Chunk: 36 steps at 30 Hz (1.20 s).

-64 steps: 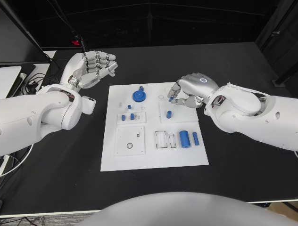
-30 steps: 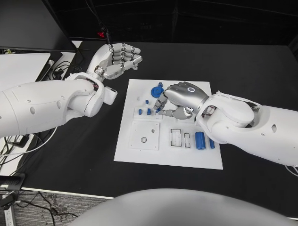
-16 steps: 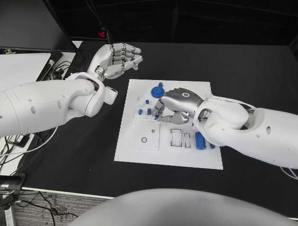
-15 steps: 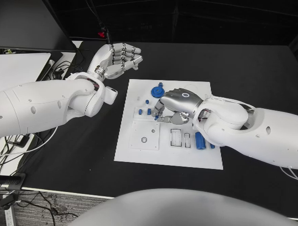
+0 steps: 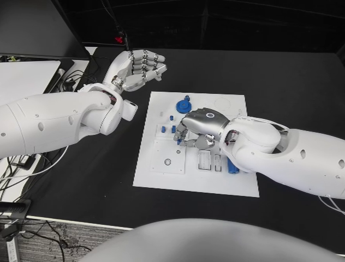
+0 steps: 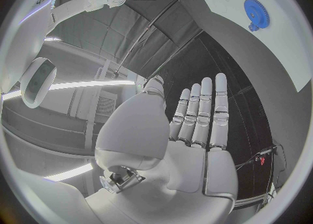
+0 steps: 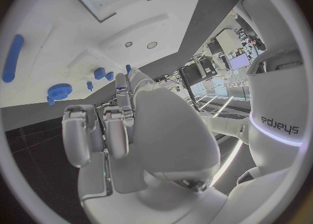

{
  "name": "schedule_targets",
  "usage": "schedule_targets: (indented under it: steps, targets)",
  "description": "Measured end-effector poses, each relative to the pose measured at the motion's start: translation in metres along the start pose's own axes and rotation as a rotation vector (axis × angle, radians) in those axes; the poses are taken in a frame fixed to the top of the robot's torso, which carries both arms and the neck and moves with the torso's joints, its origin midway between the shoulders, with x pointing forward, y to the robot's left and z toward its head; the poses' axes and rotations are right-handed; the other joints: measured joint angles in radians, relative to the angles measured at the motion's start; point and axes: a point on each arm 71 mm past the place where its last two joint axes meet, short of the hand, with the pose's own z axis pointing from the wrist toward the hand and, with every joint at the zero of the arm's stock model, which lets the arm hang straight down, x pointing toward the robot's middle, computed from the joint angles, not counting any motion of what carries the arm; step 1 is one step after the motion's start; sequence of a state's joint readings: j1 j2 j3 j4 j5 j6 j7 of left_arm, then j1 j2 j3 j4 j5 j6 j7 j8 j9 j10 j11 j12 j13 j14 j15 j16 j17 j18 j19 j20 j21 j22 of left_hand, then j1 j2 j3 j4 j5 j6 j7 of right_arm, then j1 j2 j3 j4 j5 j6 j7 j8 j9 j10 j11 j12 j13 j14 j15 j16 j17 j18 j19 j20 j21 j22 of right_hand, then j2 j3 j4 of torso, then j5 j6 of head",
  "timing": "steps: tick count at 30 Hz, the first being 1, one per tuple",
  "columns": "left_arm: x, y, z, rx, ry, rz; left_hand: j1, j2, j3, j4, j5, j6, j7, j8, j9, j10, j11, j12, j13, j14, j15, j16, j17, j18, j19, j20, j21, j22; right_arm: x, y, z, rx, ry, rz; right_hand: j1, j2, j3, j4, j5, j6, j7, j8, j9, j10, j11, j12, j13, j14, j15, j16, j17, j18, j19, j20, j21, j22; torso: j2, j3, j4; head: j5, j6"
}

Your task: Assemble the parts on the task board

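Looking down from the head view, the white task board [image 5: 197, 143] lies on the black desk [image 5: 298, 87]. The right robot hand [image 5: 197, 129] hovers low over the board's middle, knuckles up and fingers curled downward among the small blue parts [image 5: 167, 130] — whether it pinches one cannot be told from here. A blue gear [image 5: 183, 106] sits near the board's far edge, and a blue cylinder [image 5: 231, 166] shows just beside the right forearm. The left robot hand [image 5: 138, 67] is raised off the board to its far left, fingers straight and side by side, holding nothing.

From the left wrist view, the left robot hand [image 6: 189, 130] shows a flat palm with fingers extended together; the blue gear [image 6: 256, 10] lies on the board beyond.

From the right wrist view, the right robot hand [image 7: 124, 125] has its fingers bent inward — the fingertips are hidden. The blue gear [image 7: 59, 90] and the blue cylinder [image 7: 12, 57] rest on the board.
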<state>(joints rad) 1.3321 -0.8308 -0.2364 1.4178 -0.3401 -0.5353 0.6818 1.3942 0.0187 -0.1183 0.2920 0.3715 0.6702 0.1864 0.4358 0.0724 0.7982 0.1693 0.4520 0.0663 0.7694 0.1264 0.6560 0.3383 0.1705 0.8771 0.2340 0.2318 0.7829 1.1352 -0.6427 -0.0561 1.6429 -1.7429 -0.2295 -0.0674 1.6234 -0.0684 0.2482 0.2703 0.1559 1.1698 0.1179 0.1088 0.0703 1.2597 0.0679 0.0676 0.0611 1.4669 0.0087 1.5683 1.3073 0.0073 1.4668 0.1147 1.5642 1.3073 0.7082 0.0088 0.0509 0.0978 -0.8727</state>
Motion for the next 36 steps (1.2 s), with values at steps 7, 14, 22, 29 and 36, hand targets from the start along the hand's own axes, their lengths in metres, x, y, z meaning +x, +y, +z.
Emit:
schedule_targets:
  steps: [7,14,22,29,36]
  targets:
    - [0.0,0.0,0.0,0.0,0.0,0.0,0.0,0.0,-0.002,-0.002,0.0,0.0,0.0,0.0,0.0,0.0,0.0,0.0,0.0,0.0,0.0,0.0,-0.001,0.0,0.0,0.0,0.0,-0.001,0.005,0.001,0.003,-0.001,0.018,0.001,0.0,0.0,0.003,-0.003,0.005,-0.001,0.006,-0.003,0.0,-0.004,0.004,0.0,0.0,0.0,0.0,0.0,0.0,0.0,0.0,0.0,0.0,0.0,0.0,-0.0009,0.0,0.0,0.0]
    - [0.0,0.0,0.0,0.0,0.0,0.0,0.0,0.0,-0.002,-0.002,0.0,0.0,0.0,0.0,0.0,0.0,0.0,0.0,0.0,0.0,0.0,0.0,-0.001,0.0,0.0,0.0,0.0,-0.001,0.007,0.001,0.005,-0.002,0.035,-0.003,0.0,0.0,0.004,-0.004,0.005,-0.003,0.008,-0.006,0.0,-0.004,0.004,0.0,0.0,0.0,0.0,0.0,0.0,0.0,0.0,0.0,-0.001,0.0,-0.002,-0.0009,0.0001,-0.003,0.0]
    - [0.0,0.0,0.0,0.0,0.0,0.0,0.0,0.0,-0.005,0.0,0.0,0.0,0.0,0.0,-0.001,0.0,0.0,0.0,0.0,0.0,0.0,0.0,-0.001,0.0,0.004,-0.004,0.0,-0.001,0.01,0.002,0.007,-0.003,0.054,-0.005,0.0,0.0,0.006,-0.007,0.012,-0.005,0.01,-0.004,0.0,-0.007,0.007,0.0,0.0,0.0,0.0,0.0,0.0,0.0,0.0,0.0,-0.008,0.0,-0.002,-0.0003,0.0001,-0.001,0.0]
    - [0.0,0.0,0.0,0.0,-0.001,0.001,0.0,0.0,-0.005,0.0,0.0,0.0,0.0,0.0,-0.001,0.0,0.0,0.0,0.0,0.0,0.0,0.0,-0.002,0.0,0.004,-0.004,0.0,-0.001,0.012,0.001,0.008,0.007,0.071,-0.008,0.0,0.0,0.012,-0.007,0.012,-0.007,0.011,-0.005,-0.001,-0.007,0.007,-0.004,0.0,0.0,0.0,0.0,0.001,0.0,0.0,0.0,-0.008,0.0,-0.001,-0.0007,0.0,0.0,0.0]
    - [0.001,0.0,0.0,0.001,0.0,0.0,0.0,0.0,-0.005,0.0,0.0,0.0,0.0,0.0,-0.001,0.0,0.0,0.0,0.0,0.0,0.0,0.0,-0.002,0.0,0.004,-0.004,0.0,-0.001,0.014,0.001,0.009,0.009,0.084,-0.007,0.0,0.0,0.012,-0.007,0.016,-0.009,0.012,-0.005,-0.001,-0.007,0.007,-0.004,0.0,0.0,0.0,0.0,0.001,0.0,0.0,0.0,-0.008,0.0,-0.001,-0.0009,-0.0001,0.0,0.0]
